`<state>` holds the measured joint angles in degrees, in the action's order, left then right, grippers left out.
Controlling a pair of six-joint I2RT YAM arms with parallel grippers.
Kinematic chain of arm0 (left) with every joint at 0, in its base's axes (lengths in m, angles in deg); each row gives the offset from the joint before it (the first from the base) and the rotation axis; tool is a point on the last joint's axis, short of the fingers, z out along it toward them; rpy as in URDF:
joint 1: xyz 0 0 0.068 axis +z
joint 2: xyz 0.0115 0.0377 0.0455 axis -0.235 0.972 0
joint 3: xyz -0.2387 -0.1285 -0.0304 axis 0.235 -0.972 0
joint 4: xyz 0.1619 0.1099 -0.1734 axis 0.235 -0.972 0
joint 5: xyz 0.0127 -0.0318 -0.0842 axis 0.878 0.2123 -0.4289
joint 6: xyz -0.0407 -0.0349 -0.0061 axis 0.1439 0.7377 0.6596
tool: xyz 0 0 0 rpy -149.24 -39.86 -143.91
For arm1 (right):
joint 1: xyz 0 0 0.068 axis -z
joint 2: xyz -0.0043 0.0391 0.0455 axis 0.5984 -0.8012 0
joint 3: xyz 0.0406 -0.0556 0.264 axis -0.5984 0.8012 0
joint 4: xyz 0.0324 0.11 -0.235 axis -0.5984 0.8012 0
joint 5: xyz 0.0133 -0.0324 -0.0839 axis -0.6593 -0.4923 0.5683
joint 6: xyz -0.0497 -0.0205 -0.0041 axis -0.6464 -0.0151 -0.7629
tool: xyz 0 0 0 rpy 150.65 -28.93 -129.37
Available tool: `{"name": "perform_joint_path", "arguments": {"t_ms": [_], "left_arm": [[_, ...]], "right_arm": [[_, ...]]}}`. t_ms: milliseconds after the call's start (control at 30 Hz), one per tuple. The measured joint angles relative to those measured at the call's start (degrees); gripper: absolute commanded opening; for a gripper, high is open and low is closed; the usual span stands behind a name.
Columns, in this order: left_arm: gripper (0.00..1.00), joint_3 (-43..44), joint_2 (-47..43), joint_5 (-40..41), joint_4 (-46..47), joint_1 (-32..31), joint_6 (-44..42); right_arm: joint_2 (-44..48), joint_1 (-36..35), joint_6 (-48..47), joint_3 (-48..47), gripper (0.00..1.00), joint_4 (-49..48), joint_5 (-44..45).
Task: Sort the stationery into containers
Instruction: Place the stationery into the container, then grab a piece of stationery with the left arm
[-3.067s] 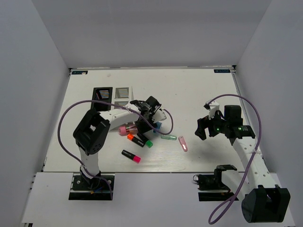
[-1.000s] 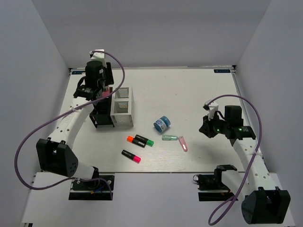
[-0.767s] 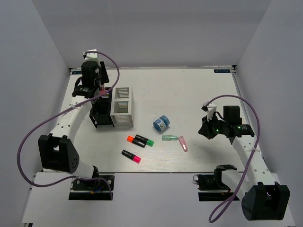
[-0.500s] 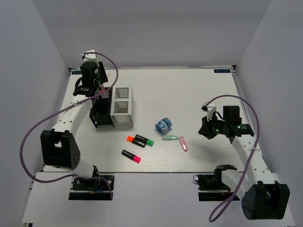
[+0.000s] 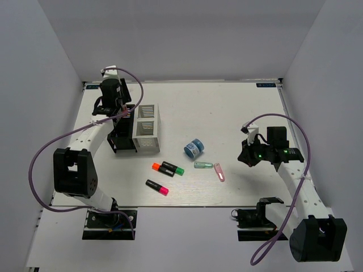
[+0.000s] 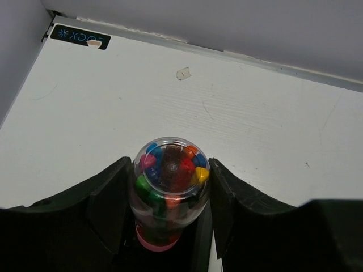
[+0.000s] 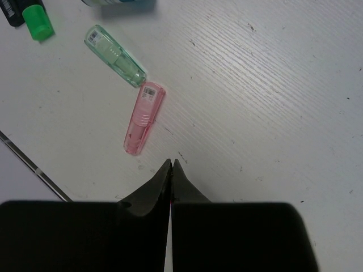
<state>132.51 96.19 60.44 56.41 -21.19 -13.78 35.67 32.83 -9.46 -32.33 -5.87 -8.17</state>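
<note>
1. White table (image 5: 238, 113) — black box (image 5: 119, 141) and white box (image 5: 146, 130) stand side by side, far left.
2. Blue roll (image 5: 194, 148) lies mid-table.
3. Nearer: orange marker (image 5: 156, 166), green marker (image 5: 173, 169), pink marker (image 5: 157, 187) — then green capsule (image 5: 203, 165) just beside pink capsule (image 5: 219, 171).

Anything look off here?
Nothing spilled or broken. One oddity: the right tool is shut on nothing above bare table, near the pink capsule but not touching it. The left tool holds the jar centred.

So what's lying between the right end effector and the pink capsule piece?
Nothing: in the right wrist view, only bare table separates the shut right end effector from the pink capsule piece.
</note>
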Motion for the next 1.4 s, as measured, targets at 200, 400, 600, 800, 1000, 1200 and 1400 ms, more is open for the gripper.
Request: {"name": "perform_joint_path", "arguments": {"t_ms": [200,400,600,800,1000,1200,1400], "left_arm": [[0.09,-1.9,0.2,0.0,1.8,0.0,0.6],[0.64,-4.4,0.2,0.0,1.6,0.0,1.2],[0.82,-4.3,-0.1,0.1,1.4,0.0,1.8],[0.72,-3.4,-1.6,0.4,-1.7,0.0,1.7],[0.00,-3.0,-8.5,0.8,-8.6,-1.1,2.1],[0.84,-2.7,-20.1,-8.9,-20.7,-11.6,3.0],[0.99,0.0,-14.2,-16.4,-28.0,-35.4,1.3]], "right_arm": [[-0.1,0.0,-0.2,0.0,0.22,0.0,0.0],[-0.3,0.0,-0.5,0.0,0.44,0.0,0.2],[-0.3,0.0,-0.4,0.0,0.66,0.0,0.2],[-0.3,0.0,-0.8,0.0,0.68,0.2,-0.1],[-2.9,-0.6,-0.7,-0.5,0.40,0.3,-1.2],[-9.6,-4.1,1.6,-4.3,0.59,1.1,-1.0],[-9.9,-6.6,4.6,-4.5,0.90,-1.4,2.9]]}}
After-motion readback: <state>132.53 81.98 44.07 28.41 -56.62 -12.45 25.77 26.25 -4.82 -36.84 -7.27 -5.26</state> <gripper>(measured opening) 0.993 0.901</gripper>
